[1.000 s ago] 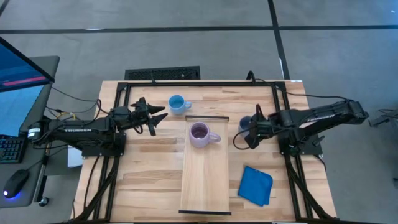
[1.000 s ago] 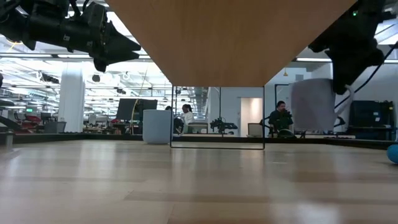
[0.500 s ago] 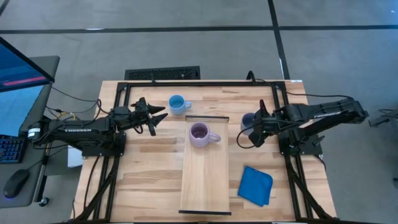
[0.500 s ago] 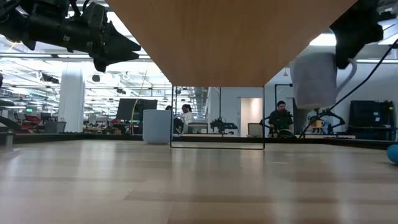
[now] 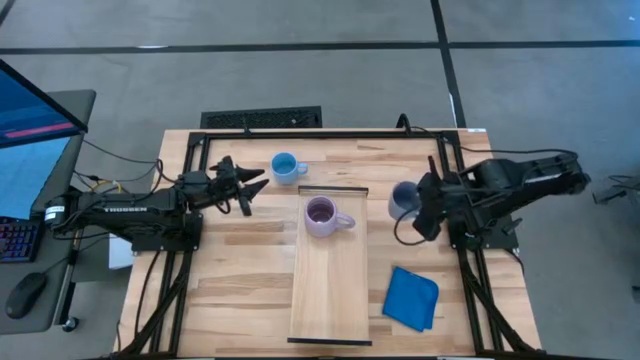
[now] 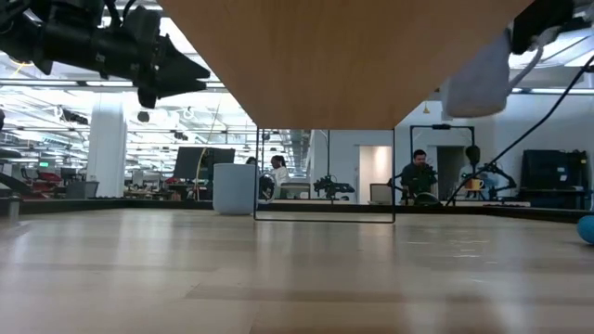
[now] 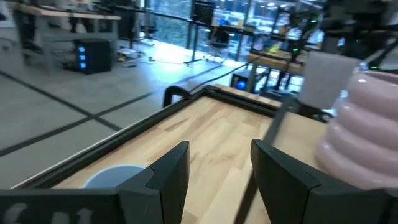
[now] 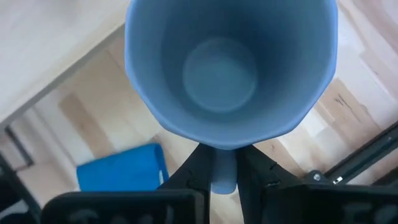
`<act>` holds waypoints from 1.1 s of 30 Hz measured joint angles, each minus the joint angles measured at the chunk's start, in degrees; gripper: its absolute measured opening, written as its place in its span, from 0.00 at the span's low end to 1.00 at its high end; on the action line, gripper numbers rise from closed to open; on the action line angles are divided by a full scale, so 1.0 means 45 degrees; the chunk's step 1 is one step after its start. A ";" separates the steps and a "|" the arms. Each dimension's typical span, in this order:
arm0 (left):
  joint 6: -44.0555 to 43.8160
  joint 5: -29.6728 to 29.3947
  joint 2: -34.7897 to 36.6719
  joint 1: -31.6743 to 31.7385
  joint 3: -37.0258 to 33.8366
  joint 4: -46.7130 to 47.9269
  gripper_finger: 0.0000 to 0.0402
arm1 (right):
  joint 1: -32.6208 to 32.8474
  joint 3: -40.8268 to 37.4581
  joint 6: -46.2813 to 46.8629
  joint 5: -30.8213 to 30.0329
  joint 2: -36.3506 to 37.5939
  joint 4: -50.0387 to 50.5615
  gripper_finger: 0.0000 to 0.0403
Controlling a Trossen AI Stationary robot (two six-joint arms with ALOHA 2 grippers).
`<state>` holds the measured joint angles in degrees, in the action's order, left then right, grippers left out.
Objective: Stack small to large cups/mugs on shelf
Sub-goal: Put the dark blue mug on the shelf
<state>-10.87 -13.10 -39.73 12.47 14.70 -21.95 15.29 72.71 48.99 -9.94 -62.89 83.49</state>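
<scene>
So on the far left the left gripper (image 5: 255,187) hangs over the table (image 5: 230,290) with its fingers (image 7: 168,171) spread and nothing between them, pointing toward the middle. Just past its tip, near the back edge, the light blue mug (image 5: 287,166) sits upright on the table, off the shelf (image 5: 330,295). Next over is the shelf itself, a long pale board running front to back down the middle, with the purple mug (image 5: 322,216) standing upright on its far end, handle to the right. Right of the shelf, the right gripper (image 5: 420,205) has its fingers pinched on the handle of the grey-blue mug (image 5: 404,199), holding it up off the table, mouth facing the wrist camera so you see right down inside it (image 8: 230,68). From the low view that mug (image 6: 478,79) is up near the top of the shot, clear of the wood. A blue cloth (image 5: 411,298) lies flat on the table in front of that arm, beside the shelf.
</scene>
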 joint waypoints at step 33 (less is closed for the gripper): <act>-0.1422 -0.1551 0.0001 0.0004 0.0000 0.1022 0.40 | 0.3978 0.6078 -0.2476 -0.0455 -0.5496 -0.0390 0.14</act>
<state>-17.27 -20.08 -39.72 12.49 14.70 -17.35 33.19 100.06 37.85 -11.99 -87.63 81.73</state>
